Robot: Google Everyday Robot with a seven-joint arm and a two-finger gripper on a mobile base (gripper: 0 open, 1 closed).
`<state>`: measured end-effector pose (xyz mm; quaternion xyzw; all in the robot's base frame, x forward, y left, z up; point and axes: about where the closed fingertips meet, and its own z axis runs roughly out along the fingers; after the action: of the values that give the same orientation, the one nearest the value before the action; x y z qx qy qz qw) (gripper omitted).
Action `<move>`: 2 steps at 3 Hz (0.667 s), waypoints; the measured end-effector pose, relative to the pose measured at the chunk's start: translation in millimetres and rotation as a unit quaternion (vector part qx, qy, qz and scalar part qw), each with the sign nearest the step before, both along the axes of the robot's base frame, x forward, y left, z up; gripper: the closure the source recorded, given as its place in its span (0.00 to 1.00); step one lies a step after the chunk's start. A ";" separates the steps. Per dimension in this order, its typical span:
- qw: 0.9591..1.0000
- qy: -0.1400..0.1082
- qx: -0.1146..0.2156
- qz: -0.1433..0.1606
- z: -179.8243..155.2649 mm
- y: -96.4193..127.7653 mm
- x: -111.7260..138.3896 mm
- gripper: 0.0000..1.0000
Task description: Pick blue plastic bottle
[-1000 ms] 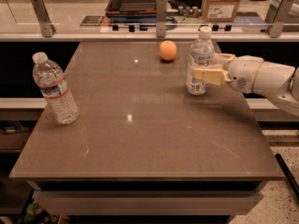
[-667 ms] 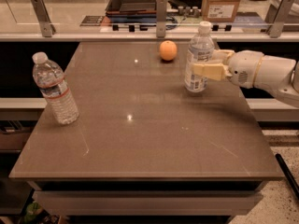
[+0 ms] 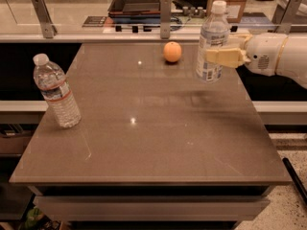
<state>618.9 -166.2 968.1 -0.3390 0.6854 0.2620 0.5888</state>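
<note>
Brown tabletop (image 3: pixel 158 128) fills most of the view. Above its far right corner hangs the blue plastic bottle (image 3: pixel 211 35). It is clear and white-capped, with a blue-and-white label round its lower body, and it is upright with its base off the surface. The gripper (image 3: pixel 217 57) is clamped on its middle from the right, tan fingers (image 3: pixel 228 57) pressed to the plastic. The white arm (image 3: pixel 278 56) reaches in roughly level from beyond the right edge. An orange (image 3: pixel 172 51) sits near the far edge.

Claw (image 3: pixel 217 57) far right, clasping blue plastic bottle (image 3: pixel 211 31) above table (image 3: pixel 144 147).
</note>
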 end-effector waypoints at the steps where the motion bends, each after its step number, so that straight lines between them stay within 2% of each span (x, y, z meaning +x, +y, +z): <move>1: 1.000 -0.019 -0.016 -0.005 25.2 -0.1 -7.9 1.00; 2: 0.999 -0.042 -0.033 -0.007 48.4 2.3 -15.7 1.00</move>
<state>603.2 -163.9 1016.5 -0.3637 0.6709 0.2207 0.6073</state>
